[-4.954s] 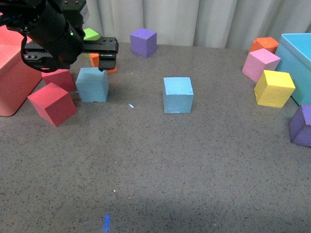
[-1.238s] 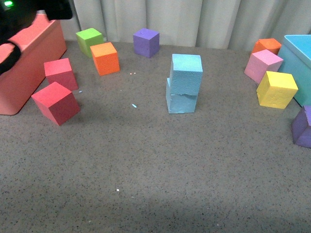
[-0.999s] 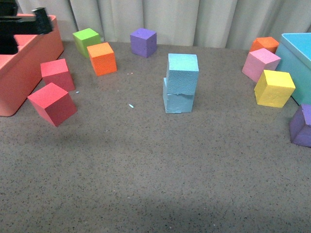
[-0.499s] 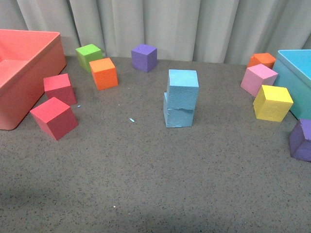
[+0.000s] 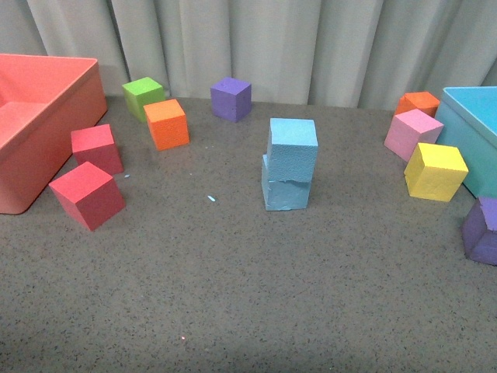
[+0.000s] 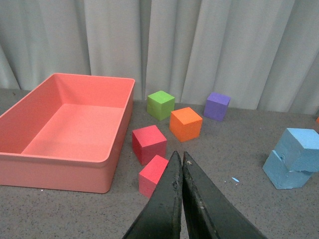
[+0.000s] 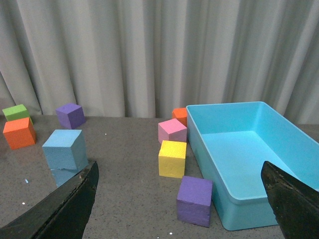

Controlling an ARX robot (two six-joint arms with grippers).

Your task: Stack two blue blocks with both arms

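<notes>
We see the blue blocks stacked mid-table: top block (image 5: pixel 293 144) overhangs the bottom block (image 5: pixel 284 189), shifted right and slightly twisted, so a bump could topple it. Cubes, no long axis. Left claw (image 6: pixel 180 164) pressed together, right claw (image 7: pixel 179 199) spread, both empty.

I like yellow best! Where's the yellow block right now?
In the front view the yellow block sits on the right side of the table, just in front of the pink block and beside the turquoise bin.
</notes>
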